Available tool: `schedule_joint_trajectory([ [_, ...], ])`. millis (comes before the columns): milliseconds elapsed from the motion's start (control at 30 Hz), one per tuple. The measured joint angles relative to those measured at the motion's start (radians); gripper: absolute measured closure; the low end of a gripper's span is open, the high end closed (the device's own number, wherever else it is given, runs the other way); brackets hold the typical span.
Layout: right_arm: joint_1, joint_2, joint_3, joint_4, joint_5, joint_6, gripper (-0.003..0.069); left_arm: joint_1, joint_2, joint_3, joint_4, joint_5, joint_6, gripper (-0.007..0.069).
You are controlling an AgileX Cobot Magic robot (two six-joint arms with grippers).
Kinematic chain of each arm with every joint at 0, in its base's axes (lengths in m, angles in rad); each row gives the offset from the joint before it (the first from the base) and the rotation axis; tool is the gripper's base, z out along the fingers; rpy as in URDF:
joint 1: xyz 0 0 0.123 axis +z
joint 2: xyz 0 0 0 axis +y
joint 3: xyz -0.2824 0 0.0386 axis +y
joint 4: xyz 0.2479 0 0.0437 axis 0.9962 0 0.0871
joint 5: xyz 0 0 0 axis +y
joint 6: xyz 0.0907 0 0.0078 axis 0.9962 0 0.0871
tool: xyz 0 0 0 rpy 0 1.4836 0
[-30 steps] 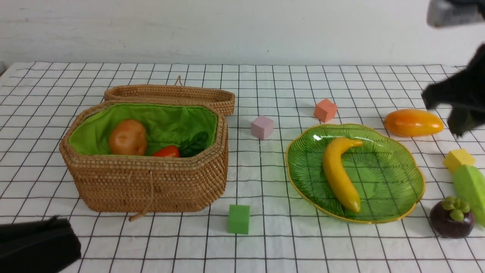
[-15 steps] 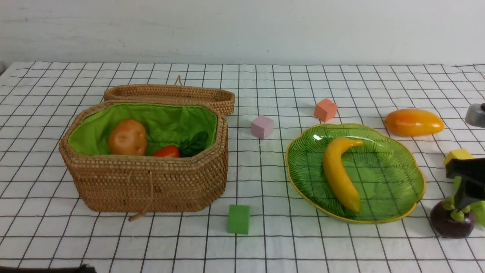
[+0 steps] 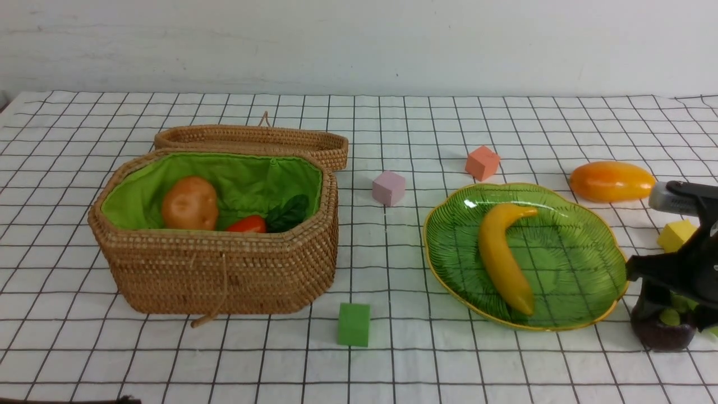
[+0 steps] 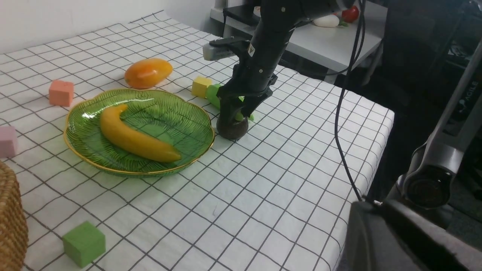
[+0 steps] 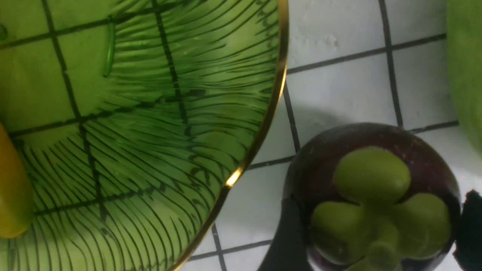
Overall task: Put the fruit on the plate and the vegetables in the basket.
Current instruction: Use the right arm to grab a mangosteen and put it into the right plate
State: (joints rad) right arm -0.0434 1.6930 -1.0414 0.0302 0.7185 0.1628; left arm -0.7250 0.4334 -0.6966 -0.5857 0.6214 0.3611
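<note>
My right gripper [image 3: 667,314] is open and low over the dark purple mangosteen [image 5: 376,188], one finger [image 5: 286,241] on each side of it. The mangosteen [image 3: 664,335] rests on the cloth just right of the green plate [image 3: 578,264]. A banana [image 3: 501,264] lies on the plate, and the orange mango [image 3: 611,181] lies behind it. The light green vegetable [image 4: 213,94] lies beside the mangosteen, mostly hidden by the arm in the front view. The wicker basket [image 3: 224,269] holds a potato [image 3: 189,203] and a red pepper [image 3: 247,224]. My left gripper [image 4: 367,210] is shut and empty, off the table's near edge.
Foam cubes lie scattered on the checked cloth: lilac [image 3: 388,188], salmon [image 3: 481,163], yellow [image 3: 676,234] close behind my right gripper, and green [image 3: 353,324] in front of the basket. The basket's lid [image 3: 252,140] lies open behind it.
My right arm came down from the upper right onto the mangosteen and its jaws opened. My left arm withdrew from the front view's lower left corner.
</note>
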Motion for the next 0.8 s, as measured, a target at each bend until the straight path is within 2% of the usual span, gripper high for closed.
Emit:
schedule_joint_trajectory([
  [367,0.000,0.011,-0.003,-0.007,-0.001,-0.001,0.0146,0.000,0.000,0.000,-0.010,0.002,0.001,0.0599],
  [800,0.000,-0.001,-0.007,-0.008,0.038,-0.001,0.0150,0.000,0.000,0.000,-0.010,0.003,0.004,0.0599],
])
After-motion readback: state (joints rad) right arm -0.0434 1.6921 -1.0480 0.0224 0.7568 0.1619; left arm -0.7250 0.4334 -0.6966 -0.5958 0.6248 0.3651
